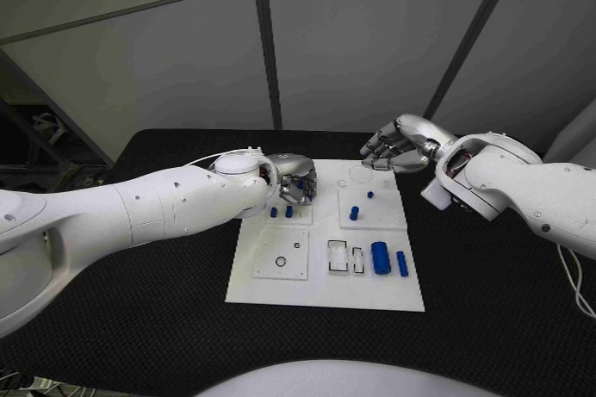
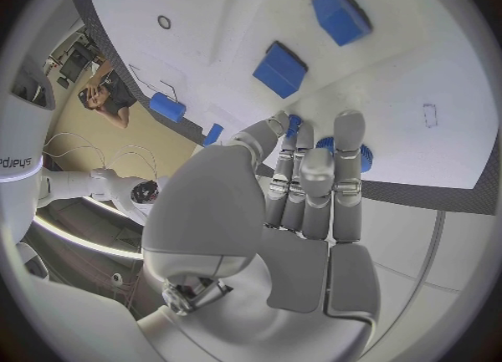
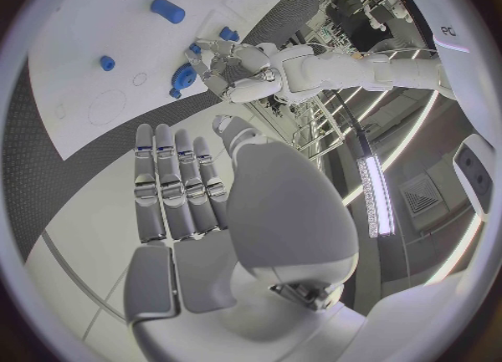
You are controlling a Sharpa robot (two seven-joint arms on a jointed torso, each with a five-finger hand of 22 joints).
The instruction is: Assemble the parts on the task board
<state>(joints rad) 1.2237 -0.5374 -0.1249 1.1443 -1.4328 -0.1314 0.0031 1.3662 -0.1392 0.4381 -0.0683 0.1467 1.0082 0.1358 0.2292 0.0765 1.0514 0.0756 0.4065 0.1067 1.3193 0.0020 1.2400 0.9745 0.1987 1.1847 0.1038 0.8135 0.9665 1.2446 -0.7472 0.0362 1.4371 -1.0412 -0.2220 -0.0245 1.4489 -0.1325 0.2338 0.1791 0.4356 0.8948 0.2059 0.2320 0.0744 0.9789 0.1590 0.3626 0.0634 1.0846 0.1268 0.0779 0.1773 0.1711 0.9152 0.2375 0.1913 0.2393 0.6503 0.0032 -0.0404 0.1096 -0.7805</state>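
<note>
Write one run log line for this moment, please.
left hand: fingers on round blue part, grip unclear | right hand: open, above far edge of task board | other blue parts stand or lie on the board

task board (image 1: 373, 298): white | parts (image 1: 380, 257): blue | table (image 1: 497, 311): black | hands (image 1: 295, 178): silver | arms (image 1: 149, 209): white

A black, matte, cloth-like counter (image 1: 137, 328) carries the things. One flat white rectangular task board (image 1: 323, 295) lies directly on it, near the middle and closer to the far edge than to the near edge. The board's long sides run from the far edge toward the near edge, and bare black surface surrounds it on every side. A thin white cable (image 1: 579, 285) hangs at the counter's right edge.
</note>
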